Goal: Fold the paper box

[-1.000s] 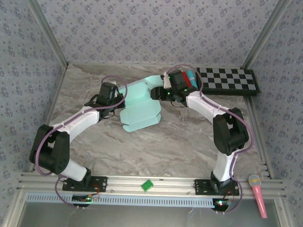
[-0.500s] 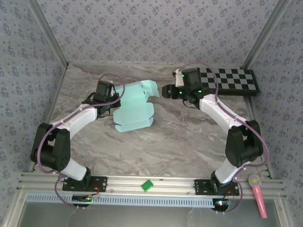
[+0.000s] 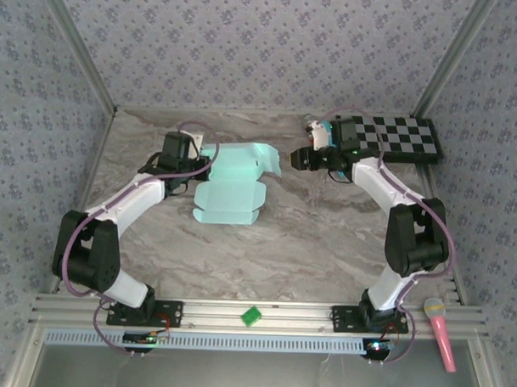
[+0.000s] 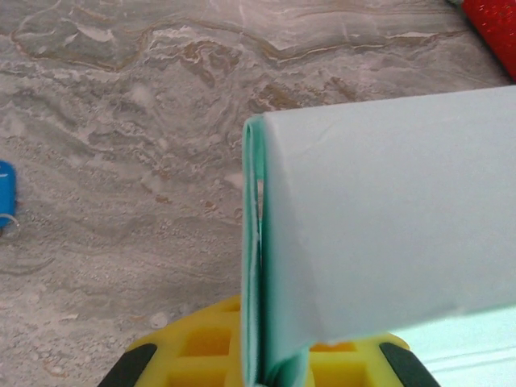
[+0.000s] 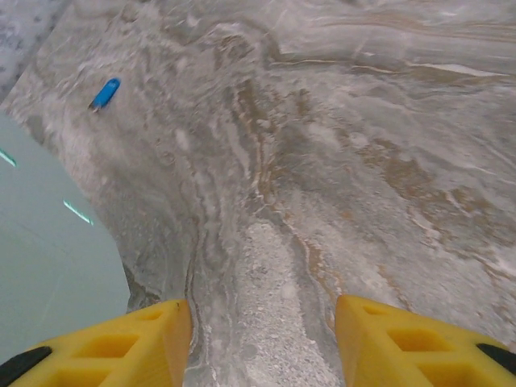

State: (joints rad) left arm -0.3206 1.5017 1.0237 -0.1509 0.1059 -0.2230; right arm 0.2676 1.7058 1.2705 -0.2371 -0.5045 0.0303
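The paper box (image 3: 231, 182) is a pale aqua die-cut sheet, part flat on the marble table and part raised at the back. My left gripper (image 3: 200, 157) is shut on its left edge. In the left wrist view the doubled card (image 4: 387, 218) runs down between the yellow fingers (image 4: 185, 355) of that gripper (image 4: 262, 371). My right gripper (image 3: 298, 158) hovers to the right of the sheet, apart from it. It stands open (image 5: 262, 339) over bare marble, and the sheet's edge (image 5: 48, 266) lies to its left.
A black-and-white checkerboard (image 3: 388, 137) lies at the back right, behind the right wrist. A small blue object (image 5: 105, 93) lies on the table. A green block (image 3: 252, 315) and a pink microphone-like object (image 3: 439, 331) rest on the near rail. Patterned walls close in three sides.
My right gripper has come off the sheet's upper flap and drawn back to the right. The left gripper still holds the sheet and has barely moved.
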